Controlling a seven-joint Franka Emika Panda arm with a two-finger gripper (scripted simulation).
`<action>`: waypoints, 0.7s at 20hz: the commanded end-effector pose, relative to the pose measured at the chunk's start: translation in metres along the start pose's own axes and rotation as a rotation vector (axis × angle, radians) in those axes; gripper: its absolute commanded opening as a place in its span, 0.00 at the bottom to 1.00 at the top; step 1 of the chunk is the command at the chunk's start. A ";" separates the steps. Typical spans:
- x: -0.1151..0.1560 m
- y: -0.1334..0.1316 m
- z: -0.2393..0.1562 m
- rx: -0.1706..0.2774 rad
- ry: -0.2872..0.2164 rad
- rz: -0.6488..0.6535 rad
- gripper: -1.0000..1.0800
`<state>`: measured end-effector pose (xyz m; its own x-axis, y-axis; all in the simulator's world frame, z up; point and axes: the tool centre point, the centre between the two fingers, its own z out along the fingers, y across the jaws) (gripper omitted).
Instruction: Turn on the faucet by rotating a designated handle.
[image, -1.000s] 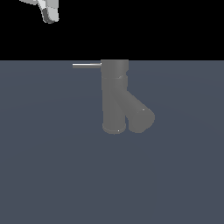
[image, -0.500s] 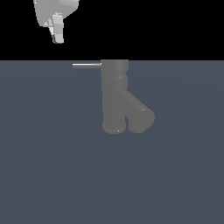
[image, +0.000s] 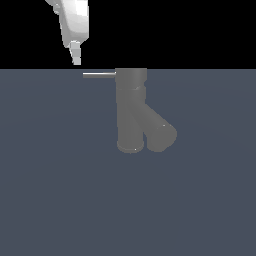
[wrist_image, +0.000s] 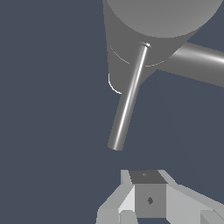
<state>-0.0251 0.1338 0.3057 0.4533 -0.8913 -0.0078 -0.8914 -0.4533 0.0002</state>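
Faucet (image: 131, 112) of matte dark grey stands near the middle of the exterior view, a thick upright cylinder resting on a flat blue-grey floor (image: 60, 200), with a stubby spout (image: 159, 131) branching down and toward the exterior view's right. From the top section of the body a thin metallic handle (image: 99, 75) juts out level toward the exterior view's left, far slimmer than the cylinder it leaves. The white gripper (image: 76, 60) comes in from the upper edge on the exterior view's left, hanging tip down just above the free end of the handle and apart from it, with a small gap showing between them. In the wrist view the handle (wrist_image: 127, 99) runs from the rounded top of the faucet (wrist_image: 162, 17) toward the camera, its free end stopping short of the gripper (wrist_image: 146, 192), whose pale fingers (wrist_image: 127, 205) sit near the end of the rod without touching it. Nothing is held; whether the jaws are spread or pressed together cannot be told from either view.
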 end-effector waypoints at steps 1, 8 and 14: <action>0.007 -0.012 0.008 0.001 0.002 0.053 0.00; 0.028 -0.037 0.025 0.001 0.006 0.173 0.00; 0.041 -0.051 0.035 0.001 0.008 0.242 0.00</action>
<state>0.0346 0.1361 0.2895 0.2615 -0.9652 0.0029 -0.9649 -0.2615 -0.0260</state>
